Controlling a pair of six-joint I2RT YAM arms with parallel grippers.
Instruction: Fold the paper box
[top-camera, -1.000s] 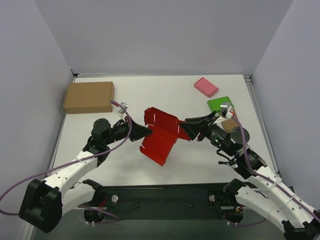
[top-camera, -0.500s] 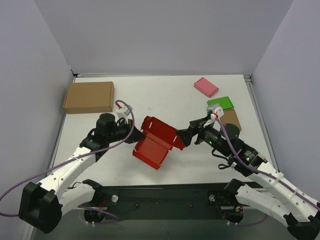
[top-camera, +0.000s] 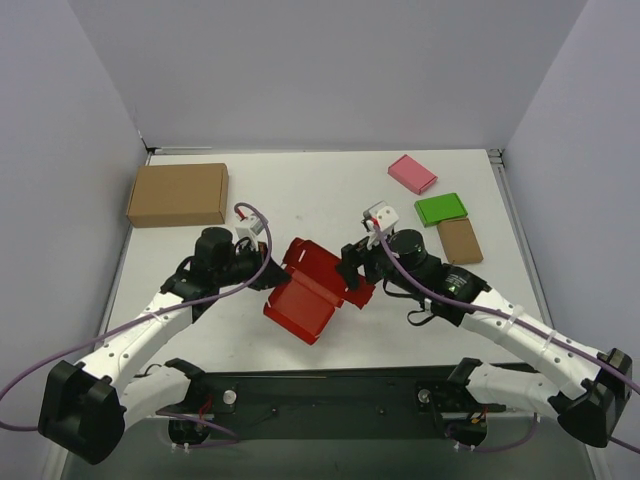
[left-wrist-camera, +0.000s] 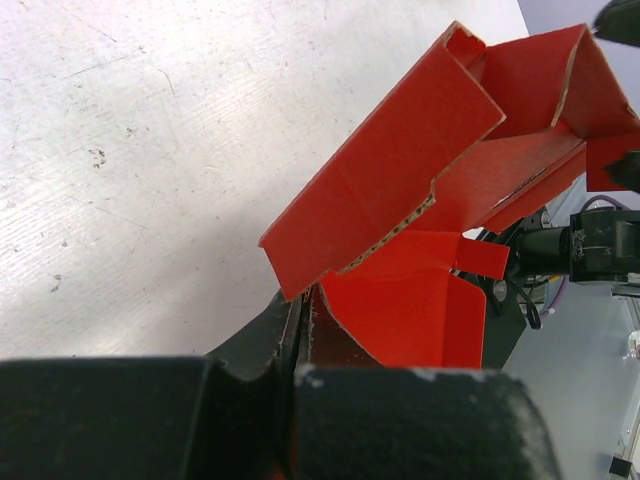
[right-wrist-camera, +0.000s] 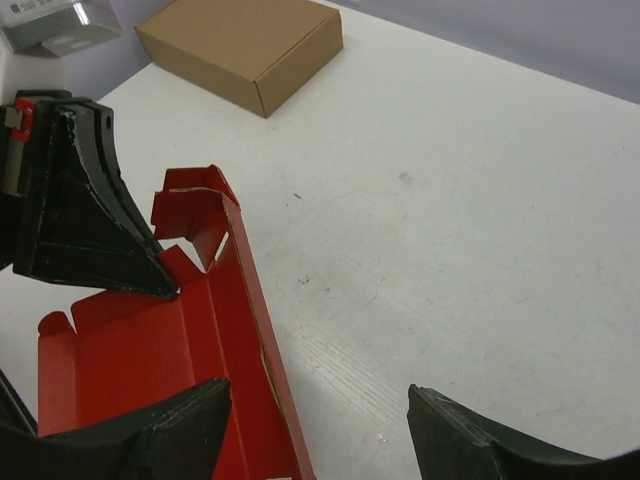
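The red paper box is held half unfolded in the air over the middle of the table, its flaps raised. My left gripper is shut on the box's left edge; in the left wrist view the jaws pinch the cardboard, and the red panels rise beyond them. My right gripper hovers at the box's right side, open. In the right wrist view one upright red wall stands between the spread right gripper fingers, touching neither. The left gripper's black fingers show at that view's left.
A large brown carton sits at the back left. A pink flat box, a green flat box and a small brown flat box lie at the back right. Grey walls enclose the table.
My right gripper opened, let go of the box's right flap and swung left and forward over that side. The box dropped lower and shifted slightly left, with the left gripper holding on.
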